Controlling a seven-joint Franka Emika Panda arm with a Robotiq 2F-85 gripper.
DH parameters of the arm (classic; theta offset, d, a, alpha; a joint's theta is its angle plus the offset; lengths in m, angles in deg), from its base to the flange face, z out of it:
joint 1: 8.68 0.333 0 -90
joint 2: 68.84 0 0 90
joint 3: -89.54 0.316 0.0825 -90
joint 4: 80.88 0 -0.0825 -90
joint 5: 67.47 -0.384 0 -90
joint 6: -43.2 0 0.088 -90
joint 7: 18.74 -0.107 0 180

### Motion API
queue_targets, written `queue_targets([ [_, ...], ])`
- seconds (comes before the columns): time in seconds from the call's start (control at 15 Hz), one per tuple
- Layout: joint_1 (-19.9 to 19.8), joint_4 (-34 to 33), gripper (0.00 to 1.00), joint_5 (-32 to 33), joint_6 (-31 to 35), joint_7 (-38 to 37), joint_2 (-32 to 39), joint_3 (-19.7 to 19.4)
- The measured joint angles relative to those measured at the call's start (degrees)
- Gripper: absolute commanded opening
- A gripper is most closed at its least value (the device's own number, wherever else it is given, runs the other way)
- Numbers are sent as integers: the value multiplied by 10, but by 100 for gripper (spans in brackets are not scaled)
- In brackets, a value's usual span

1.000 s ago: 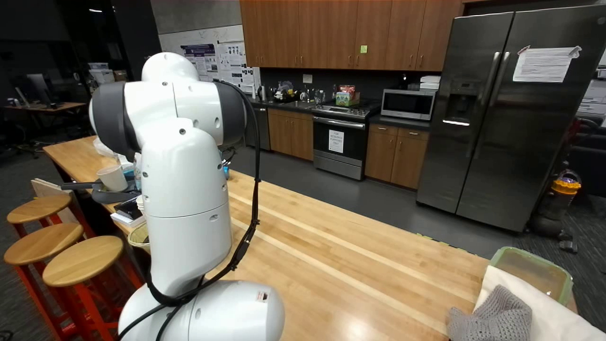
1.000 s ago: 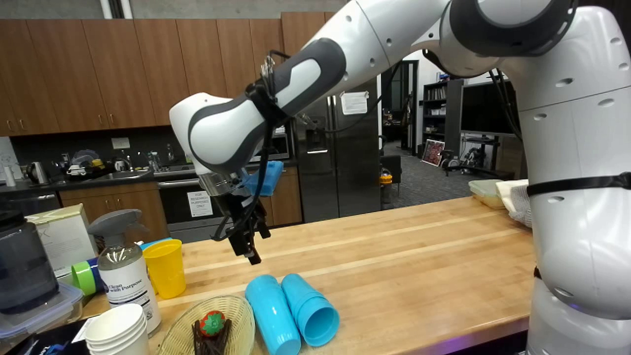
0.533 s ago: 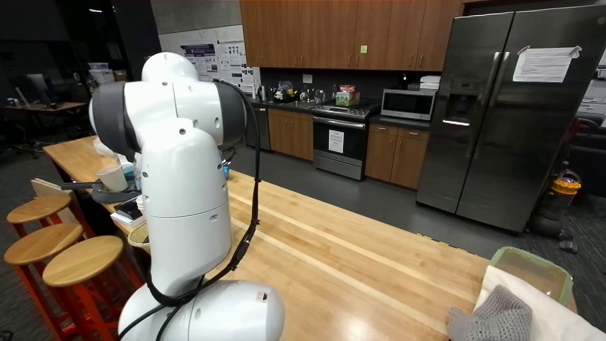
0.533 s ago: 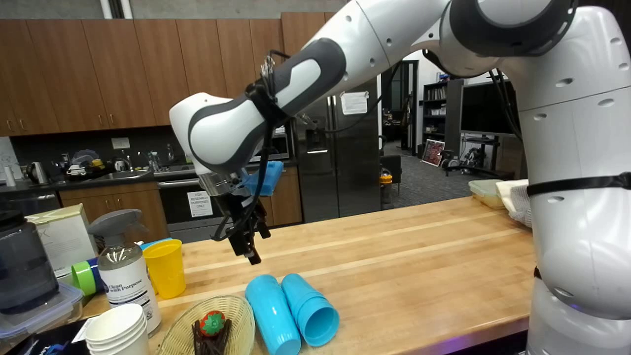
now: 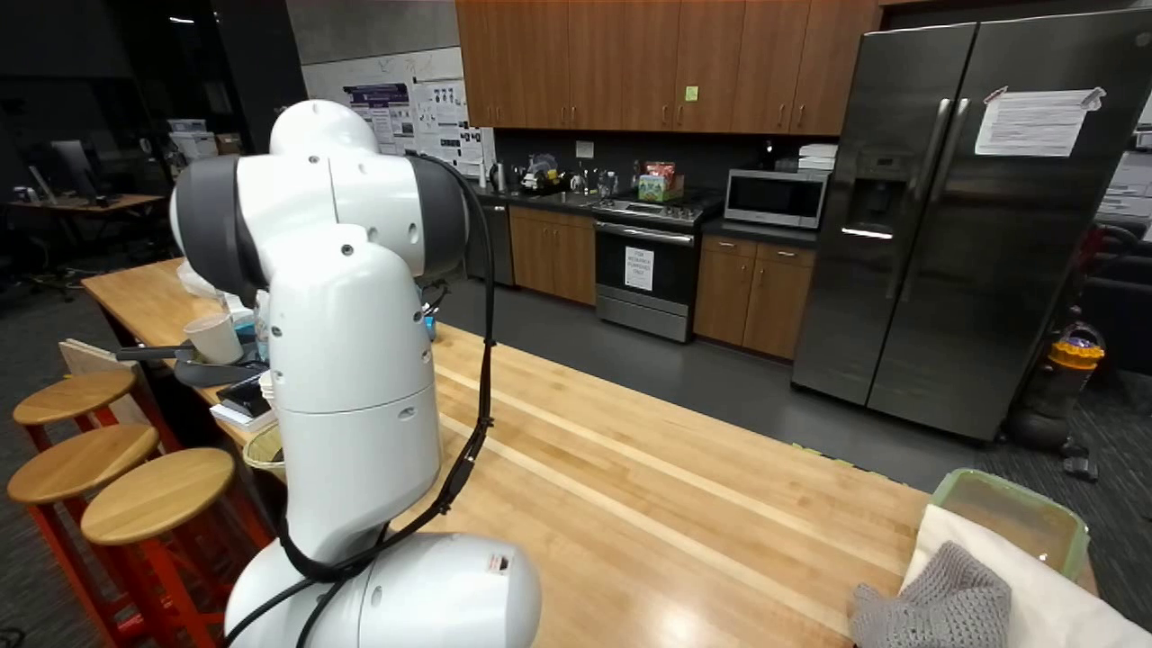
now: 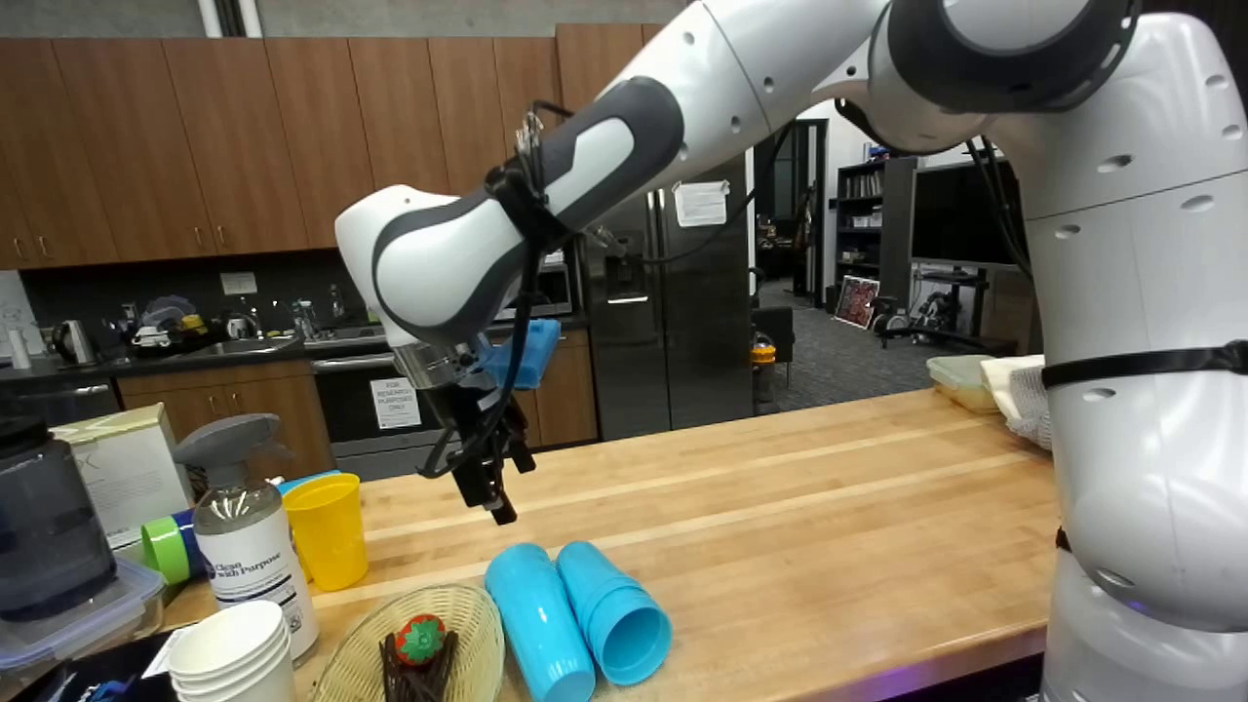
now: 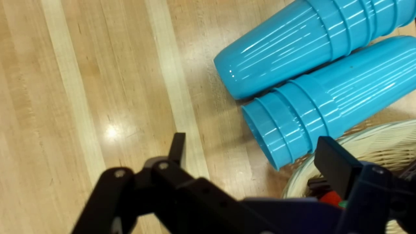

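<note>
Jaws spread wide on the gripper [image 7: 252,146], clutching nothing, hanging above the wooden tabletop [image 7: 123,81]! Nearest them, a stack of blue cups [image 7: 338,100] lies on its side, rims turned toward the jaws; right alongside, the other blue stack [image 7: 282,52] points its closed end their way. Beside that nearest stack, partly behind the gripper in the wrist view, sits the wicker basket [image 7: 383,146]; an exterior view catches the strawberry-like piece [image 6: 421,640] inside, just a sliver in the wrist view. Well away from the jaws, a yellow cup [image 6: 327,531] stands upright by the spray bottle [image 6: 249,556]. And look, in an exterior view the arm [image 5: 351,342] blocks the jaws from sight! Farther still, a refrigerator [image 5: 945,252] shows in both exterior views. Against 0.5 seconds ago: cups, basket and arm, all in the same spots, near enough.
</note>
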Motion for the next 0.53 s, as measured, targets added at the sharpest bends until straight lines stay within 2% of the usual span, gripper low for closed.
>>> queue_targets([
  [0.53,0,0,100,0,27,3,14,-1],
])
